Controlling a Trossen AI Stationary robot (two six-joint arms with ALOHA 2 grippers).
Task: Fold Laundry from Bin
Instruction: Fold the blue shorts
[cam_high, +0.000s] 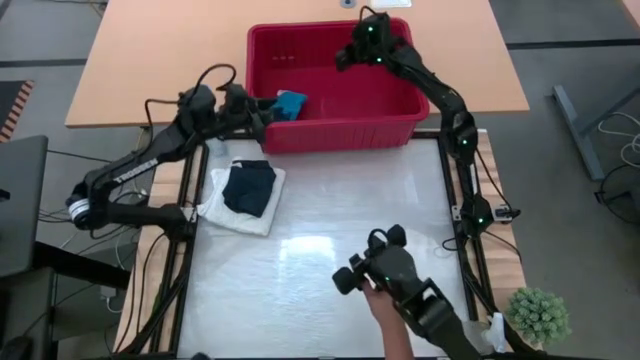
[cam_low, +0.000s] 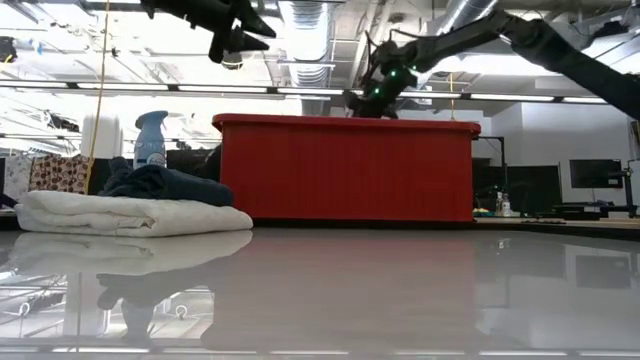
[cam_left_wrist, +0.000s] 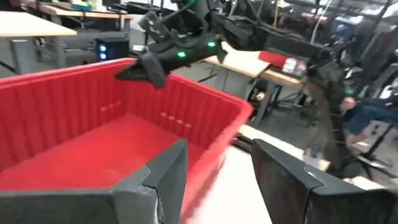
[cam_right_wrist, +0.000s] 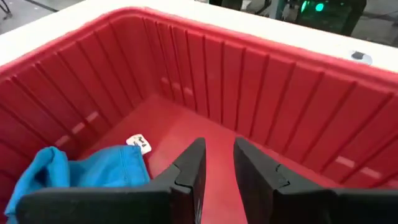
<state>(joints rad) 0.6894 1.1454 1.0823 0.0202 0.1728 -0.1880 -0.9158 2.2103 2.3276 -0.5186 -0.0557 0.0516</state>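
Leftmost, a navy cloth (cam_high: 249, 187) lies on a folded white cloth (cam_high: 226, 210) on the bench (cam_high: 320, 260). Beside it, the left end effector (cam_high: 262, 112) hovers at the bin's (cam_high: 330, 135) left wall, fingers apart, empty. Inside lies only a teal cloth (cam_right_wrist: 74, 173) with an unreadable white tag (cam_right_wrist: 139, 144). Over the far right corner, the right end effector (cam_right_wrist: 217, 163) hangs slightly parted, empty.

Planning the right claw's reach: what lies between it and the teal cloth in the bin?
Only bare red bin floor separates the right claw from the teal cloth, per the right wrist view.
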